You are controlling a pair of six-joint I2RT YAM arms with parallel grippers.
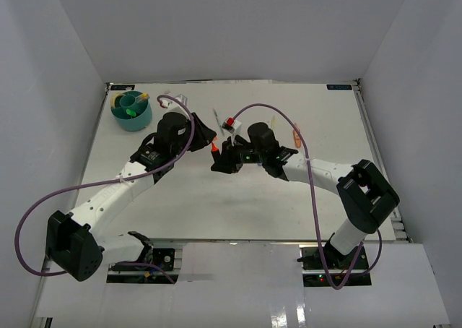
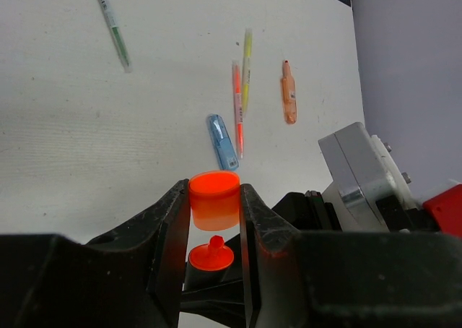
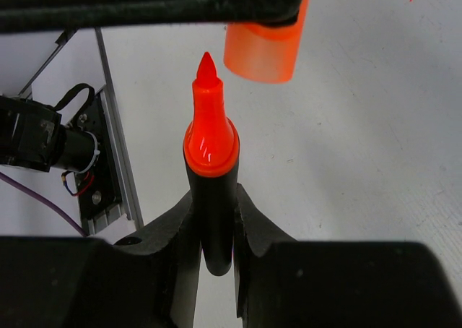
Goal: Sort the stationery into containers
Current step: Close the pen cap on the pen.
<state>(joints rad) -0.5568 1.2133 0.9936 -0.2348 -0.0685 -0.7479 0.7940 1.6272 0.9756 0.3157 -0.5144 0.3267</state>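
We see the orange-black highlighter (image 3: 210,162) uncapped, its black barrel upright and its orange tip bare. The right gripper (image 3: 215,205) pinches the barrel between both fingers, just under the orange collar. The highlighter's orange cap (image 2: 214,200) hangs close to the tip and does not touch it. In the right wrist view the cap sits a little above and to one side of the point. The left gripper (image 2: 214,211) has its fingers pressed against the cap's two sides, with the cap's end sticking out past the fingertips. Both arms meet over the middle of the table (image 2: 108,140), with cap and marker held up off its white surface.

Below them, loose stationery lies flat on the table. A blue highlighter (image 2: 223,141) lies just beside a thin orange pen (image 2: 237,111). A thin yellow pen (image 2: 247,71) lies alongside the upper part of that orange pen. A short orange piece (image 2: 289,92) lies near these, a bit apart from them. A thin green pen (image 2: 112,24) lies well apart from the group.

The round teal organiser (image 1: 133,121) stands at the far left corner of the table, well away from both grippers. We make out something green inside it, though we cannot tell which compartment it is in.
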